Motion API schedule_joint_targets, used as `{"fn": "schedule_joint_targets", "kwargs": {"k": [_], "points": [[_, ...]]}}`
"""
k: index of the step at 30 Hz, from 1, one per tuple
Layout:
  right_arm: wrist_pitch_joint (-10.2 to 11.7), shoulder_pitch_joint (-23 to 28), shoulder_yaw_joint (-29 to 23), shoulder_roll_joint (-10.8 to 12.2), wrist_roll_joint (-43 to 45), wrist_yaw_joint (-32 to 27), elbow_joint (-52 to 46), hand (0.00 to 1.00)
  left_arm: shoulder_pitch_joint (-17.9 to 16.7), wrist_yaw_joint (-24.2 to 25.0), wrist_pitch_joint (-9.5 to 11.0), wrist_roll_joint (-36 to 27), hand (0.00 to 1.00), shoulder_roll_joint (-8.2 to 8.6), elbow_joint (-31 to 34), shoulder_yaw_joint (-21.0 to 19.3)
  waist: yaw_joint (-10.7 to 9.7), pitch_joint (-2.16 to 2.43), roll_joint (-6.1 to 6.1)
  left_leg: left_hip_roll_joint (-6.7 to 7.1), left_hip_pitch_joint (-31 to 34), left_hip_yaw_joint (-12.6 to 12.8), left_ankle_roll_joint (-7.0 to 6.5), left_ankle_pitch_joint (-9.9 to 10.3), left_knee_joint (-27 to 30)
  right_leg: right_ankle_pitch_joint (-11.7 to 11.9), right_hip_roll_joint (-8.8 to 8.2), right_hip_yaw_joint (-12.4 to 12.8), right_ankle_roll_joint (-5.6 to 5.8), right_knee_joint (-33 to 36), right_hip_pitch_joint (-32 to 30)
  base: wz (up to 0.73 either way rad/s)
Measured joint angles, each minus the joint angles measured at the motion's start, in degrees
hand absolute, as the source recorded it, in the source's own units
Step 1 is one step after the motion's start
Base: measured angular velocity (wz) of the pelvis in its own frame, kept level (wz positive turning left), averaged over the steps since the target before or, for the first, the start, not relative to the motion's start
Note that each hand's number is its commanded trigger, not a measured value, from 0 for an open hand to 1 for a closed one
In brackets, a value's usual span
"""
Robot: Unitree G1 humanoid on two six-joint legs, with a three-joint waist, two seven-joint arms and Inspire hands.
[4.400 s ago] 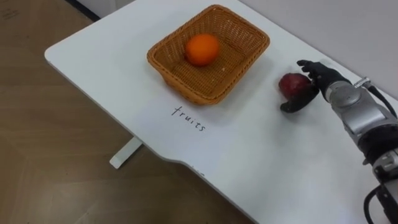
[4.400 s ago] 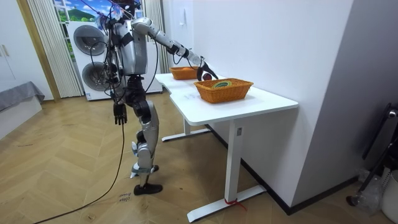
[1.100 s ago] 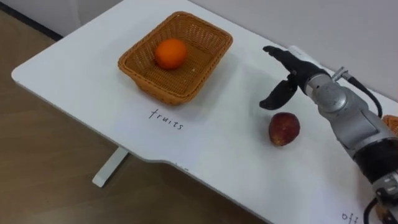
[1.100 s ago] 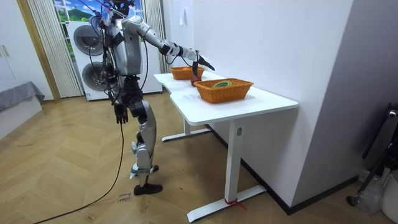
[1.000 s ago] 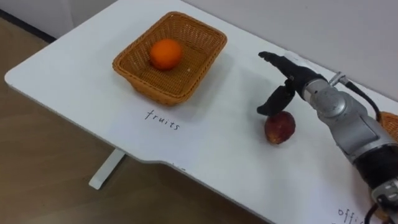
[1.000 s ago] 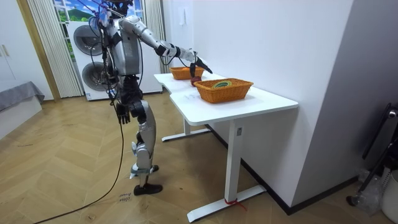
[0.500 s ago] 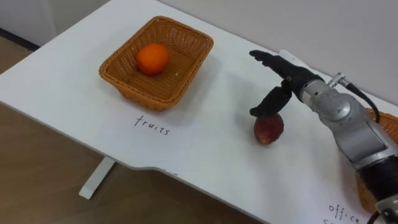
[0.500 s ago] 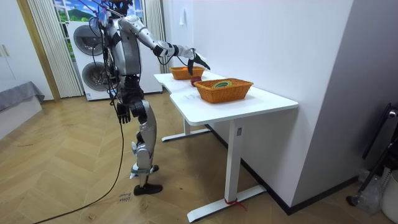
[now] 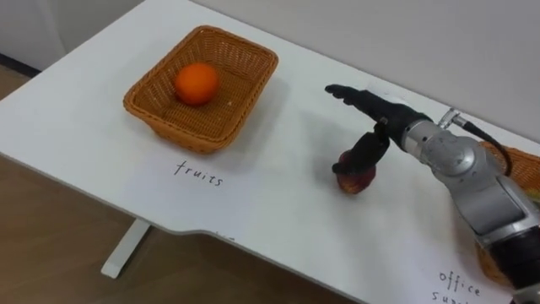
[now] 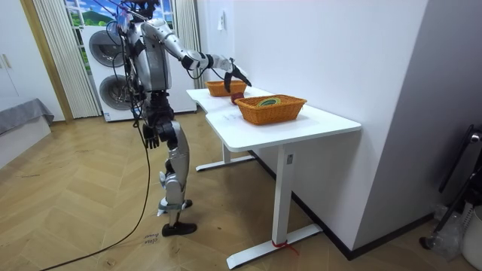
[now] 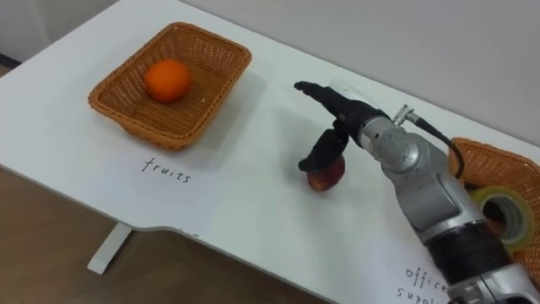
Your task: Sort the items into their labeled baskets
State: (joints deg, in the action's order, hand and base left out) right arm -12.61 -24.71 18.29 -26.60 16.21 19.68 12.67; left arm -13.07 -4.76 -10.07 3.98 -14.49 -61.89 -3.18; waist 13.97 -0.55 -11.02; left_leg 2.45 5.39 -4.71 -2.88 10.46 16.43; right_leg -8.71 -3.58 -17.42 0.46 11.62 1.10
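**Q:** What is the setting?

**A:** A humanoid robot stands on a wood floor at the long near edge of a white table. The table is set against a white wall. Two stacked washing machines are behind the robot.

**Q:** What is on the table?

**A:** Two woven baskets. The fruit basket sits toward the table's far left corner. The office basket sits further along toward the right end of the table. The surface between them is bare apart from one apple, a clear whitish object near the far edge and paper labels.

**Q:** Where are the robot's hands?

**A:** The right arm reaches out over the middle of the table. The right hand is above the apple, spread wide, with its fingers stretched straight out toward the far left. Its thumb hangs down and rests on top of the apple. Nothing is gripped. In the room view the left hand hangs at the robot's side, below the level of the table. It is too small there to tell whether it is open or closed.

**Q:** Where are the things to be sorted?

**A:** The red apple lies on the table under the right thumb. It is between the two baskets and about midway between the near and far edges. An orange lies inside the fruit basket. A yellowish tape roll lies in the office basket.
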Motion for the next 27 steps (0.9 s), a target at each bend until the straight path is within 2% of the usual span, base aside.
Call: {"fn": "schedule_joint_targets", "kwargs": {"k": [7, 18, 22, 27], "points": [[0.0, 0.6, 0.0, 0.0, 0.0, 1.2, -0.4, 0.00, 0.0, -0.3, 0.1, 0.0, 0.00, -0.03, -0.1, 0.1, -0.1, 0.21, -0.14, 0.00, -0.1, 0.1, -0.01, 0.0, 0.0, 0.0, -0.02, 0.0, 0.01, 0.0, 0.1, 0.00], [-0.1, 3.4, 0.0, 0.0, 1.4, 2.4, -0.5, 0.00, 0.0, -1.1, 0.1, 0.0, 0.00, -0.25, 0.0, 0.1, -1.0, 0.20, -0.42, -0.01, -0.1, 0.2, -0.01, 0.0, -0.6, 0.0, -0.06, 0.1, 0.01, 0.0, -0.1, 0.00], [-1.2, 4.4, 0.0, 0.0, 4.0, 2.9, -0.5, 0.00, 0.0, -1.2, 0.1, 0.1, 0.00, -0.31, 0.0, 0.0, -1.2, 0.16, -0.46, -0.08, 0.0, 0.5, -0.04, 0.0, -0.8, 0.0, -0.05, 0.2, 0.01, 0.0, -0.4, -0.04], [-1.2, 5.3, 0.0, 0.0, 4.9, 3.0, -0.5, 0.00, 0.0, -1.1, 0.1, 0.7, 0.00, -0.35, 0.0, 0.0, -1.1, 0.14, -0.43, -0.29, 0.0, 1.3, -0.09, 0.1, -0.8, 0.0, -0.01, 0.2, 0.01, 0.0, -0.5, -0.04]]}}
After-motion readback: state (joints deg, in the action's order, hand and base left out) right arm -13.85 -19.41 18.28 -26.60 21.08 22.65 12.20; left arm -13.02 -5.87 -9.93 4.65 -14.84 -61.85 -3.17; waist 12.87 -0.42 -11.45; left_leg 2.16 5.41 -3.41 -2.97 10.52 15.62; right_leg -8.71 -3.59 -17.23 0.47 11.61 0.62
